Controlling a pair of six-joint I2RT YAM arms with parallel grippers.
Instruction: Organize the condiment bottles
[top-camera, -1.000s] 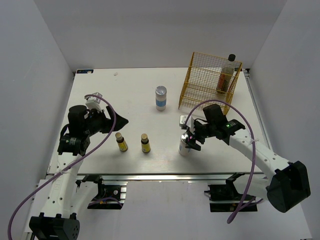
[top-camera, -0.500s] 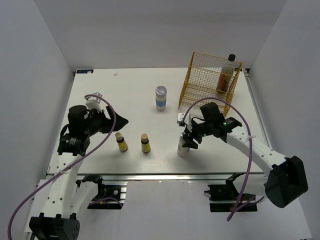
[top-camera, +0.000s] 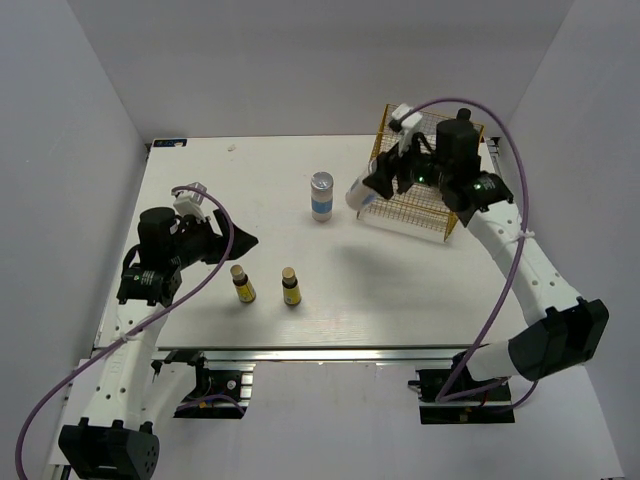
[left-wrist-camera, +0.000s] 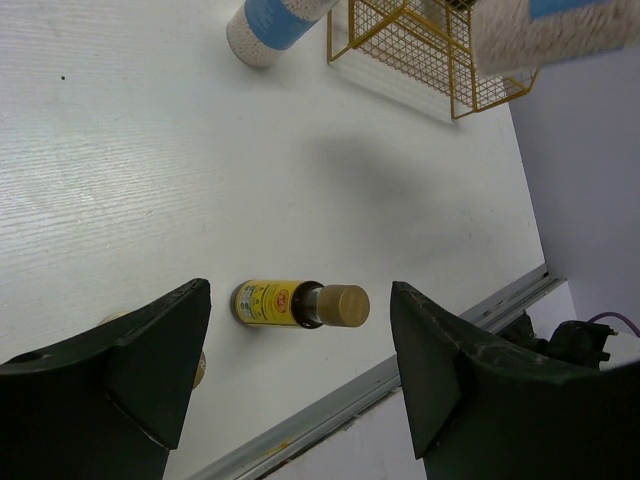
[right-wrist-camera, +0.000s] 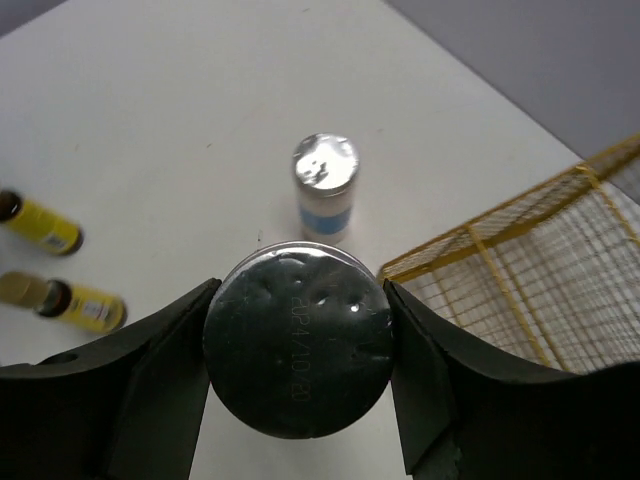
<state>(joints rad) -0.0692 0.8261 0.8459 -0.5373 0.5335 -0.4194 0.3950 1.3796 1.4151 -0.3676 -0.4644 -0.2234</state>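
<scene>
Yellow wire rack (top-camera: 410, 208), white cylinder (top-camera: 361, 191) just beside.

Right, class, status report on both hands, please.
Left hand open, near a tan-capped bottle. Right hand shut on white cylinder, airborne beside yellow rack. Blue-banded cylinder stands apart, not in the way.

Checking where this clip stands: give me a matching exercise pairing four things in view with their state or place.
Things:
1. right gripper
2. left gripper
3. tiny brown bottles
4. yellow wire rack

States or places:
A. open, holding nothing
B. far right part of the table
C. shut on a white cylinder, lifted off the surface
D. upright, side by side near the front edge

Pairs: 1-C, 2-A, 3-D, 4-B
</scene>
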